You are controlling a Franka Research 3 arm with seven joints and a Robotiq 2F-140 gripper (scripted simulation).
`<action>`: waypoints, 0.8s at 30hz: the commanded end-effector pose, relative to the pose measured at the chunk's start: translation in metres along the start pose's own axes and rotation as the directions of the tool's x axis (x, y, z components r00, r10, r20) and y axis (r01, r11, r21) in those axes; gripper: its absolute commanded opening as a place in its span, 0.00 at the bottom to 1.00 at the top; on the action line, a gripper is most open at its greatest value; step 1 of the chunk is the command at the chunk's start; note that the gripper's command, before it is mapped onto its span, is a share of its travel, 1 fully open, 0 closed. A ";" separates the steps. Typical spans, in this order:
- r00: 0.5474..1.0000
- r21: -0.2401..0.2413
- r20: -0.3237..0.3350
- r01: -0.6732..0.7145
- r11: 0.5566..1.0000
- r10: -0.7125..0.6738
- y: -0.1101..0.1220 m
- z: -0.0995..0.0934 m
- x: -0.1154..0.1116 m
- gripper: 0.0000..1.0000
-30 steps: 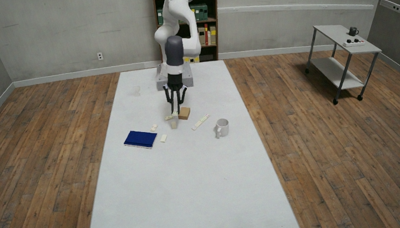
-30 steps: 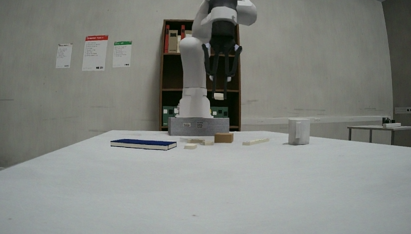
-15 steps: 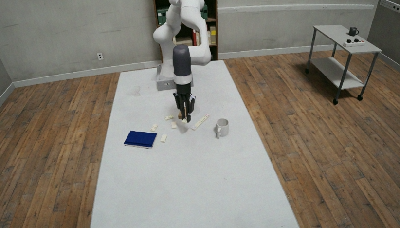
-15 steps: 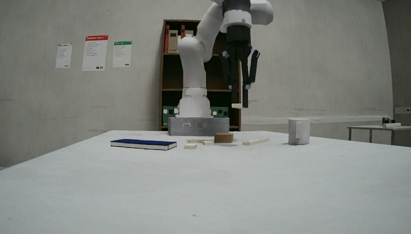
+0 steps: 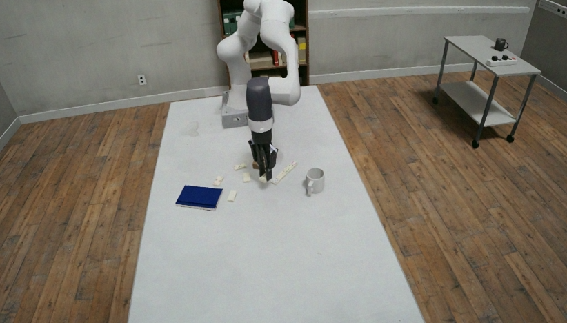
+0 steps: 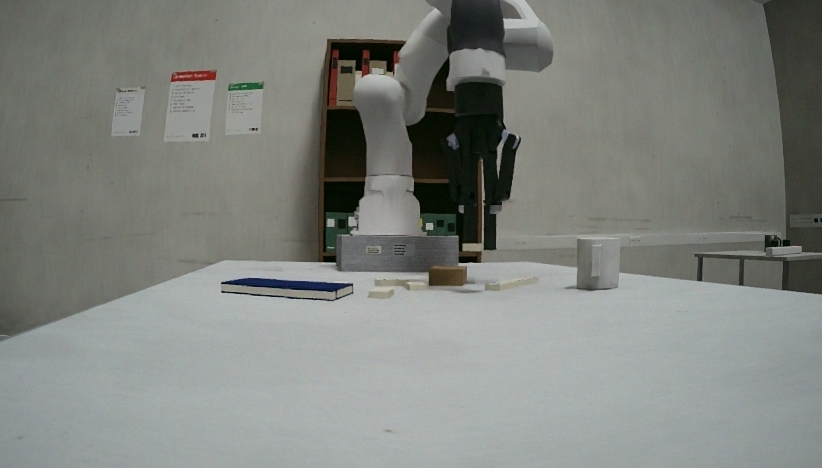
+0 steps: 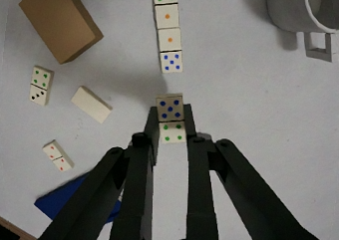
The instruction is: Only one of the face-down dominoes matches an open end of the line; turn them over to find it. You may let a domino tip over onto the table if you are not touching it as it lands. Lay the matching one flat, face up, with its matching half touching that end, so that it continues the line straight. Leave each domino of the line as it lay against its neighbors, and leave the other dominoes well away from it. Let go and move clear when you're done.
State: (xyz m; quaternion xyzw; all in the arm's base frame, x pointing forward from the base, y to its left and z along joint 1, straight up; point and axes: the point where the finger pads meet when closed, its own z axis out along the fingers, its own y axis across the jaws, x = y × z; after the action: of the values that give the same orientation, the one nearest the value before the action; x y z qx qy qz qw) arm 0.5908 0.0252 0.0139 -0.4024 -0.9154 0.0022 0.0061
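My gripper point(image 5: 265, 177) point(image 6: 480, 247) point(image 7: 171, 117) is shut on a face-up domino point(image 7: 172, 132), held above the table. Its blue-five half points at the line, its green-four half away. The line point(image 5: 284, 172) point(image 6: 512, 283) point(image 7: 169, 32) ends nearest me in a blue five; its far end is outside the wrist view. The held domino looks in line with it there, with a gap. One face-down domino point(image 5: 246, 177) point(image 7: 92, 105) lies left of the line, another point(image 5: 232, 196) near the book. A green-four and black-three domino point(image 5: 239, 166) point(image 7: 41, 85) and a red-dotted one point(image 5: 218, 180) point(image 7: 58, 155) lie face up.
A brown box point(image 6: 447, 275) point(image 7: 60, 22) stands left of the line. A grey mug point(image 5: 315, 180) point(image 6: 609, 272) point(image 7: 286, 10) stands to its right. A blue book point(image 5: 199, 197) point(image 6: 284, 284) point(image 7: 65, 196) lies at the left, beyond the loose dominoes.
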 end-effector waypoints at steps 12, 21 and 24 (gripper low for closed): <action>1.000 -0.009 0.004 -0.010 1.000 0.010 0.004 0.061 -0.002 0.23; 1.000 -0.009 0.004 -0.010 1.000 0.010 0.004 0.063 -0.002 0.23; 1.000 -0.009 0.004 -0.010 1.000 0.010 0.004 0.063 -0.002 0.23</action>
State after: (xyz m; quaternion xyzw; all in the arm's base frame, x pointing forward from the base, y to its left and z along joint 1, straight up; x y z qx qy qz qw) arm 0.5920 0.0256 -0.0494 -0.4113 -0.9115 0.0004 0.0051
